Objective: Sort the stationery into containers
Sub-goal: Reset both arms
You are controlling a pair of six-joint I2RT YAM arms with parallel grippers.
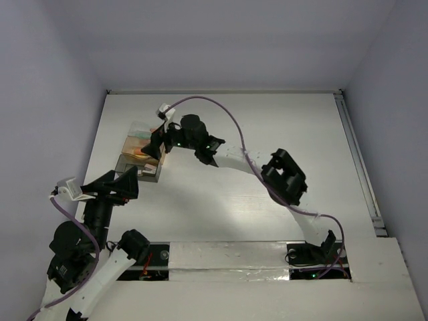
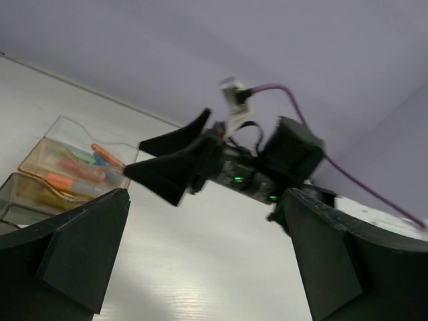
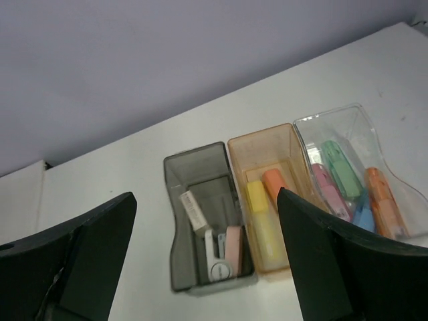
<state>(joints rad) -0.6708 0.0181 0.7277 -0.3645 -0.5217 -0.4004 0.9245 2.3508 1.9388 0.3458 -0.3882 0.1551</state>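
The containers [image 1: 137, 157] sit by the left edge of the tabletop [image 1: 267, 120], about midway along it. They are a grey container [image 3: 175, 221], an orange container [image 3: 235, 157] and a clear container [image 3: 378, 130], side by side. The stationery lies inside them: a yellow highlighter [image 3: 257, 200] and an orange one in the orange container, pink, green, blue and orange pieces in the clear one, and a few small bits in the grey. The right tool [image 3: 206, 197] hangs above them, spread wide and empty. The left tool [image 2: 206, 194], also spread and empty, is nearer the front-left corner. This looks like the end of a drop-off, with the sorting nearly or wholly done. Next the right arm can pull straight back, already clear of the rims.
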